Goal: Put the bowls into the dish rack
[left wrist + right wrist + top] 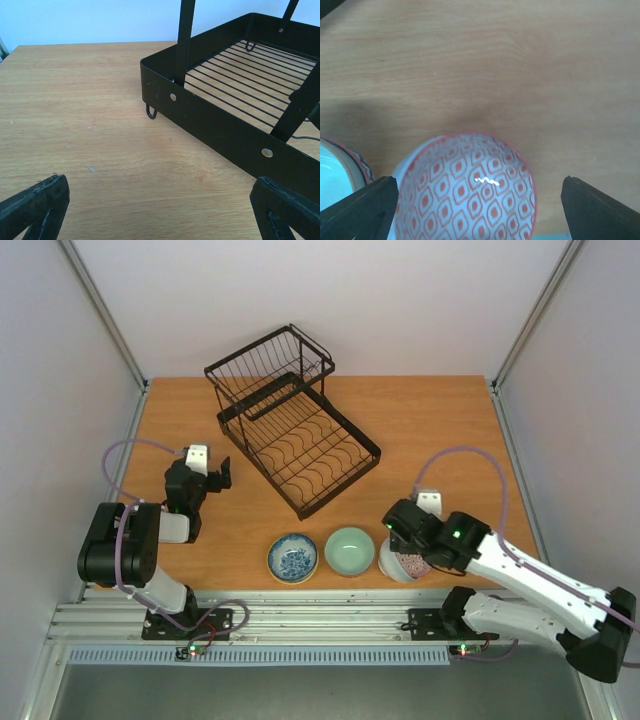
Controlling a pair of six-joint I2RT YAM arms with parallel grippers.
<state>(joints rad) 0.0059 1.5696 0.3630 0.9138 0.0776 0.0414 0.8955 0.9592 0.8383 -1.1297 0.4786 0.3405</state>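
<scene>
We find three of the bowls in a row along the near edge of the worktop, toward six o'clock in the top view. The blue-and-white bowl is at the nine o'clock end, the pale green bowl is just beside it in the middle, and the red-patterned bowl is at the three o'clock end. The first two stand upright and the third is tipped to one side on the wood, outside the dish rack. The rack sits close to the row, at about eleven to twelve o'clock from it, turned at an angle to the worktop's edges. Its raised wire basket is at the eleven o'clock end and its curved dividers run toward five o'clock. The right arm reaches in from four o'clock and hangs over the red-patterned bowl, hiding part of it from above. In the right wrist view the right jaws are released and spread wide, with that bowl between the two dark fingers. The nine o'clock finger is just beside the rim, and we cannot tell whether it touches; the other stands clear of it. The left arm rests at eight o'clock on the worktop, its left jaws pointing toward three o'clock at the rack and apart from it. In the left wrist view these jaws are released too, with bare wood between the black pads and the rack's side wall ahead at one o'clock.
</scene>
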